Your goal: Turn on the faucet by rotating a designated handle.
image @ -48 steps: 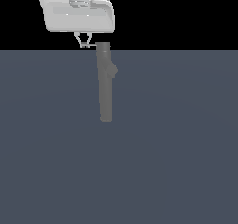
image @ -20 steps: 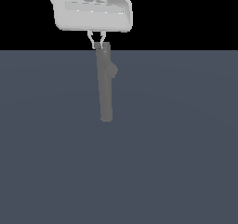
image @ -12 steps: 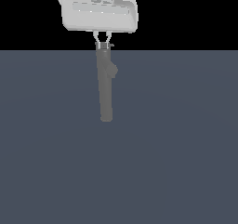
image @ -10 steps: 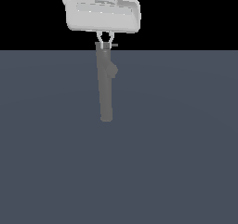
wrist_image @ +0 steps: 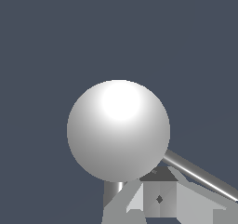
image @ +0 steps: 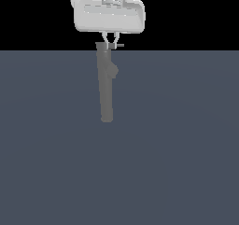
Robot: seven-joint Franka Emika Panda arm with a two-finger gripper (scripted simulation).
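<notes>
Faucet turning is the job, and the gripper [image: 110,43] hangs right over the top of the tall grey post. Its two thin fingers [image: 107,39] point down and sit close together, with only a small gap between them. I cannot tell if they pinch the thin rod or just sit beside it, because the parts are very small in the exterior view. In the wrist view one finger [wrist_image: 153,197] shows at the edge, and a round white top fills the middle, which looks like a round ball knob.

The handle [wrist_image: 200,174] is a thin shiny rod that sticks out sideways from under that knob. In the exterior view a short bit of it pokes out toward the exterior view's right, just beside the fingertips. The faucet [image: 106,86] stands on the dark blue-grey floor [image: 177,149], with its stubby spout [image: 113,71] on the side facing the exterior view's right.

To do this step well, I think the fingers should stay low enough to touch the rod, not float above it. The push should go sideways in a curve around the post, like a clock hand going round. Pushing near the far end of the rod would probably make turning easier. Going slowly should keep the fingers from slipping off the thin rod
</notes>
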